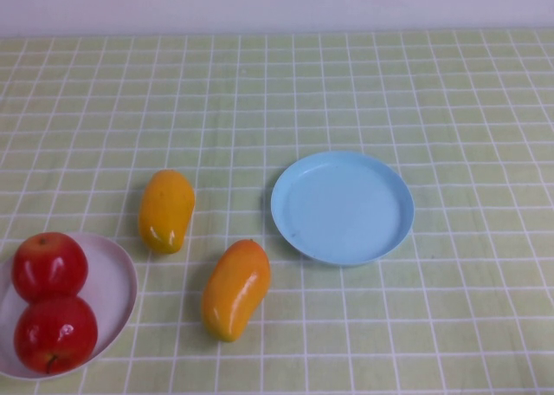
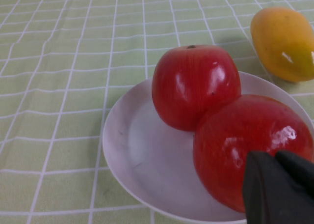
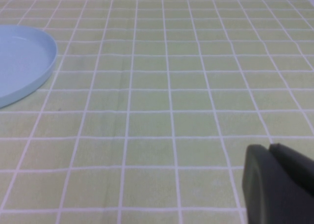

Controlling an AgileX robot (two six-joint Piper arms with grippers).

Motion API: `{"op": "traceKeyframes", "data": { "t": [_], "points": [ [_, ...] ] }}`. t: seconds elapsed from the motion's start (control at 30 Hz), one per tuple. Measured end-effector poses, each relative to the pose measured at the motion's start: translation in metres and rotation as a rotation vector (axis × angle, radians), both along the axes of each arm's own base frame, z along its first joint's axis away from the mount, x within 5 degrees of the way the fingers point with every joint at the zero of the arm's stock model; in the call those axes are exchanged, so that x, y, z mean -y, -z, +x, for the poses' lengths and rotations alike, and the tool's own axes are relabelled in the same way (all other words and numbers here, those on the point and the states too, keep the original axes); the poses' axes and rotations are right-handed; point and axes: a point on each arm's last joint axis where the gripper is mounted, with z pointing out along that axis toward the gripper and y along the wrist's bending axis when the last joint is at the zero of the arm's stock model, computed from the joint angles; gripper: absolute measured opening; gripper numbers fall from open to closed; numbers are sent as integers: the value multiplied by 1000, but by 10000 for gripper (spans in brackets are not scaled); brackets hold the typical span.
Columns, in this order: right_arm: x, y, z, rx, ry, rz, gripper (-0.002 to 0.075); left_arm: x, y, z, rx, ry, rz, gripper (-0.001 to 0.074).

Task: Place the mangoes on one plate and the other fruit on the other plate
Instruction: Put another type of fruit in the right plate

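Observation:
Two red apples (image 1: pixel 49 266) (image 1: pixel 55 333) rest on the white plate (image 1: pixel 117 282) at the near left. Two mangoes lie on the cloth, one (image 1: pixel 166 210) beside the white plate and one (image 1: pixel 235 288) nearer the front. The light blue plate (image 1: pixel 342 206) stands bare at the centre right. Neither arm shows in the high view. In the left wrist view my left gripper (image 2: pixel 274 156) is shut and holds nothing, hovering just in front of the nearer apple (image 2: pixel 245 145), with the other apple (image 2: pixel 195 84) and a mango (image 2: pixel 284 42) beyond. My right gripper (image 3: pixel 269 148) is shut over bare cloth, away from the blue plate (image 3: pixel 22 62).
A green tablecloth with a white grid (image 1: pixel 346 83) covers the whole table up to the back wall. Nothing else stands on it.

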Motion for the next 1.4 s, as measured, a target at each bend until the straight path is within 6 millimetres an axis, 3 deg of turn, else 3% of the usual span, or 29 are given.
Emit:
{"op": "traceKeyframes", "data": {
  "t": [0.57,0.8,1.1,1.3,1.4],
  "points": [
    [0,-2,1,20,0,12,-16,0,0,0,0,0,0,4],
    [-3,-20,4,216,20,321,-16,0,0,0,0,0,0,4],
    [0,-31,4,331,55,451,-16,0,0,0,-1,0,-2,4],
    [-6,-27,3,225,27,568,-17,0,0,0,-1,0,-2,4],
    [-13,-43,2,132,-23,592,-17,0,0,0,-1,0,-2,4]
  ]
}}
